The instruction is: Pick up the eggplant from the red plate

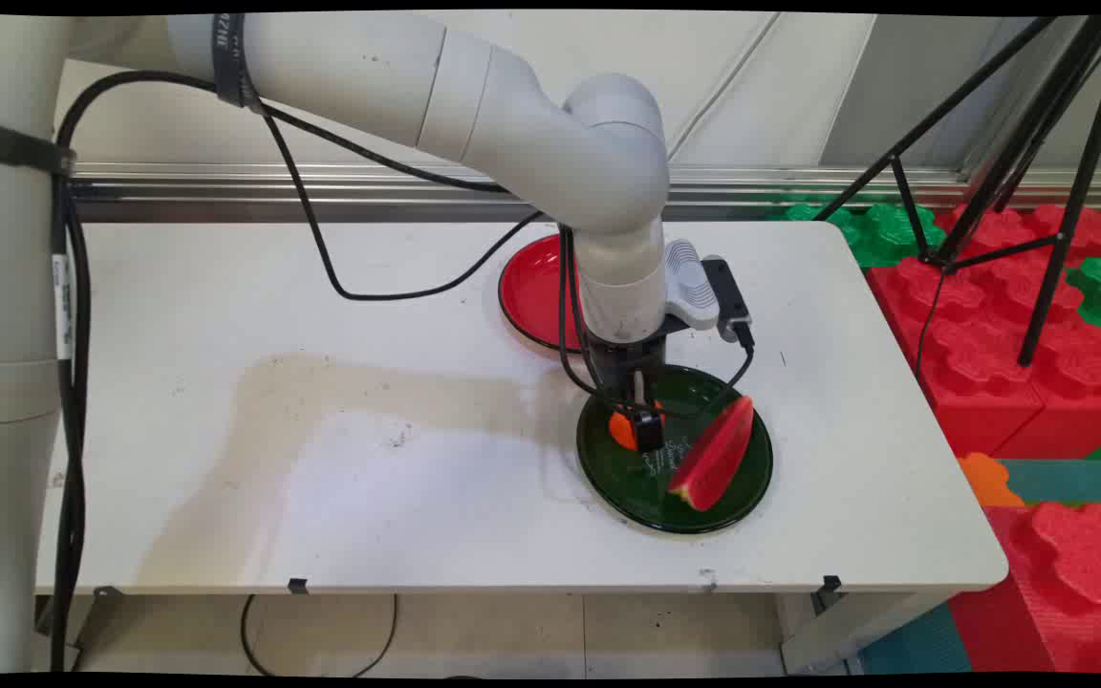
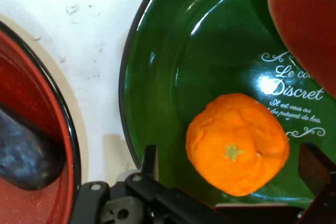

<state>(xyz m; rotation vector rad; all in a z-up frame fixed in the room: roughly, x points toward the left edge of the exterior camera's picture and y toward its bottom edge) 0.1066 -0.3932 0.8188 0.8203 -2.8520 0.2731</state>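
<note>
An orange (image 2: pixel 237 144), a small mandarin with its stem scar facing up, is sitting in the green plate (image 1: pixel 636 487), on the plate's left part toward the red plate. The gripper (image 1: pixel 643 420) is hanging straight down over it, and its fingers (image 1: pixel 648 432) are standing apart on either side of the fruit; whether they are touching its skin cannot be told, and the fruit is resting on the plate. In the hand view the orange is lying between the two fingers, just above the black linkage.

The green plate is also holding a watermelon slice (image 1: pixel 715 454), red flesh with a thin green rind, lying on the plate's right half, close beside the orange but apart from it. White lettering is showing on the plate's glaze between the two.

The red plate (image 1: pixel 531 287) is sitting just behind and to the left of the green one, near it but not touching. In the hand view a dark, blurred object (image 2: pixel 26 150) is lying in it; what it is cannot be told.

Both plates are resting on the white surface (image 1: pixel 321 459). To its right, large red and green foam blocks (image 1: pixel 1009 315) are lying on the floor, with a black tripod (image 1: pixel 1038 191) standing over them.

Counting: two plates, one orange, one watermelon slice.
</note>
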